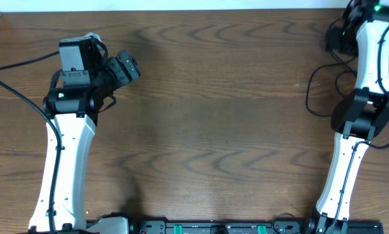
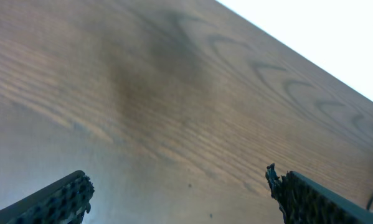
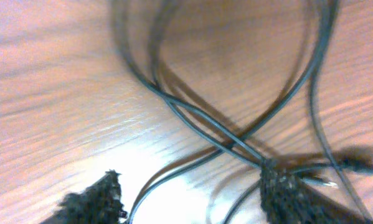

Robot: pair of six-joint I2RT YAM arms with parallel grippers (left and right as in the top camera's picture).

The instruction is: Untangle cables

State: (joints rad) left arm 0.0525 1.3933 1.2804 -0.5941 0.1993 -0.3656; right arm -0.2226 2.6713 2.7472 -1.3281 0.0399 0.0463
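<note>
Thin black cables (image 3: 205,118) lie in crossing loops on the wooden table, and two small plug ends (image 3: 360,167) show at the right of the right wrist view. My right gripper (image 3: 192,177) hangs just above them with its jaws apart. One strand runs loose between the fingers, and the crossing sits at the tip of the right finger (image 3: 286,196). From overhead, the cables (image 1: 308,101) loop beside the right arm, with the right gripper (image 1: 338,36) at the far right corner. My left gripper (image 1: 130,68) (image 2: 177,180) is open over bare wood at the far left, with nothing in it.
The table's far edge (image 2: 311,53) shows in the left wrist view. A thicker black arm cable (image 1: 15,68) bows out to the left and loops back to the left arm. The right arm (image 1: 360,110) stands over part of the cable loops.
</note>
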